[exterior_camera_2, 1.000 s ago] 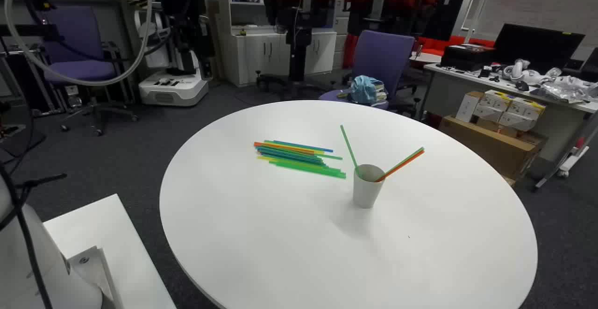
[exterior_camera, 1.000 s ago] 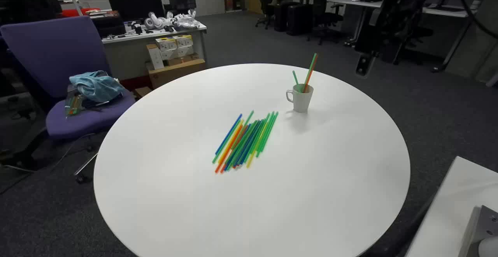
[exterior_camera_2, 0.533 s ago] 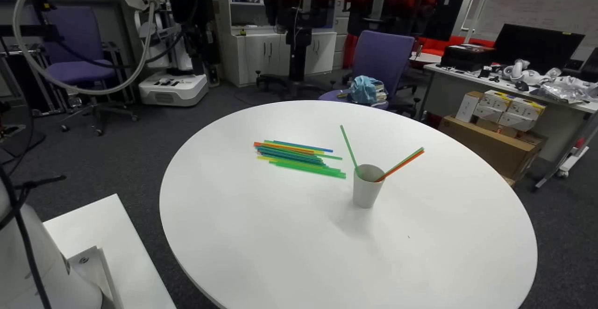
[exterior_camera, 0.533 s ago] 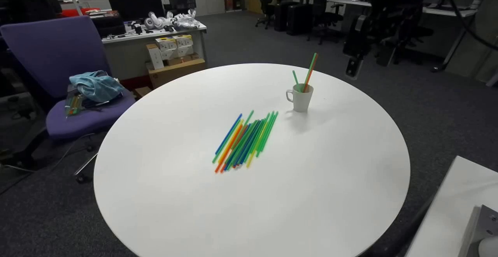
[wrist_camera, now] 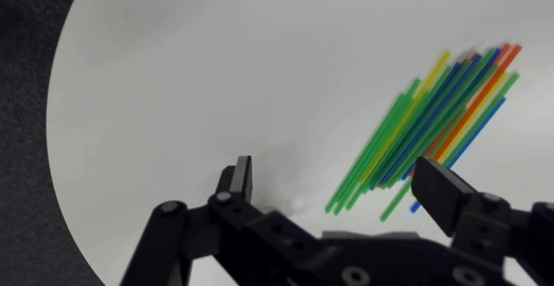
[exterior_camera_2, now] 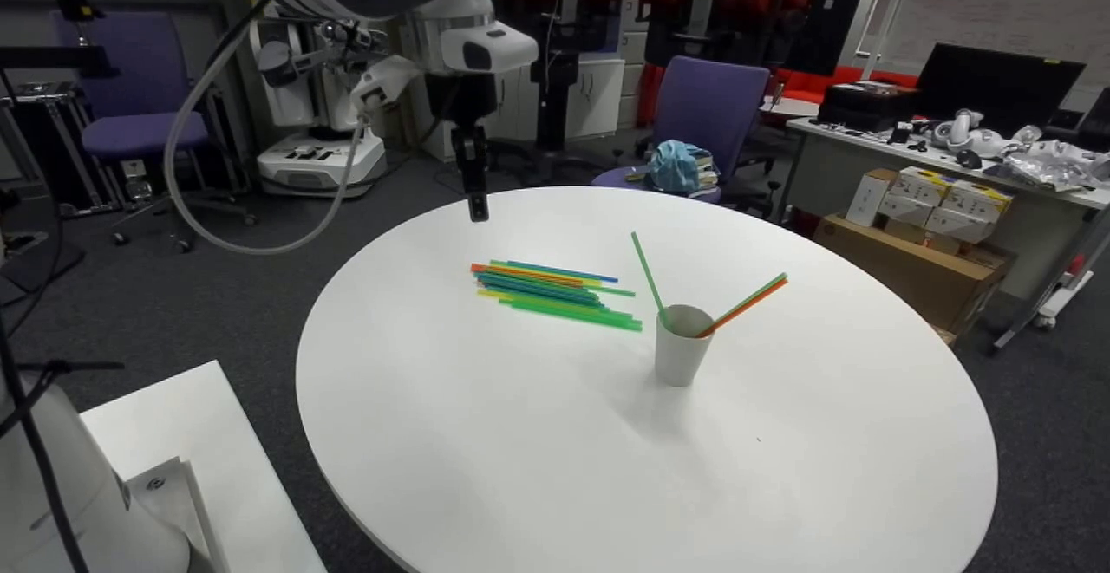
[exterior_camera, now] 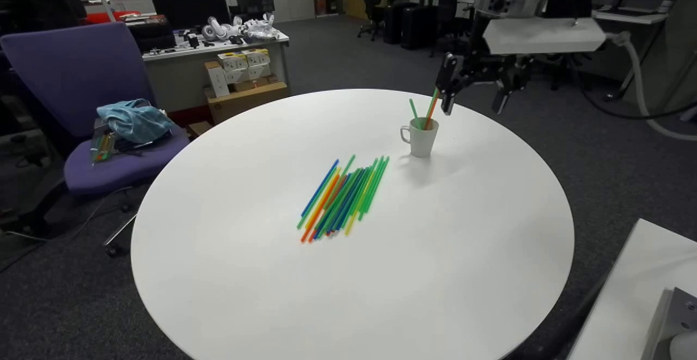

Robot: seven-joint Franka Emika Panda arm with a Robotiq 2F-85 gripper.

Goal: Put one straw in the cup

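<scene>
Several green straws lie in a mixed pile on the table; one green straw (exterior_camera: 377, 185) is at the pile's edge, also seen in an exterior view (exterior_camera_2: 572, 314) and the wrist view (wrist_camera: 362, 158). The white cup (exterior_camera: 422, 143) stands upright near the pile, also in an exterior view (exterior_camera_2: 681, 361). It holds two green straws and an orange one, leaning. My gripper (exterior_camera: 472, 107) is open and empty, high above the table; it also shows in an exterior view (exterior_camera_2: 479, 209). In the wrist view my open fingers (wrist_camera: 334, 160) are apart, the right one covering part of the pile.
The round white table (exterior_camera: 228, 289) carries pile and cup. Orange, yellow and blue straws (exterior_camera: 319, 188) lie closely among the green ones. A purple chair (exterior_camera: 81, 77) stands beside the table. A white side table (exterior_camera_2: 186, 417) holds the robot base.
My gripper has swung in over the table, moving left in an exterior view and right in another exterior view, where it has also come down into sight. Straws and cup have not moved.
</scene>
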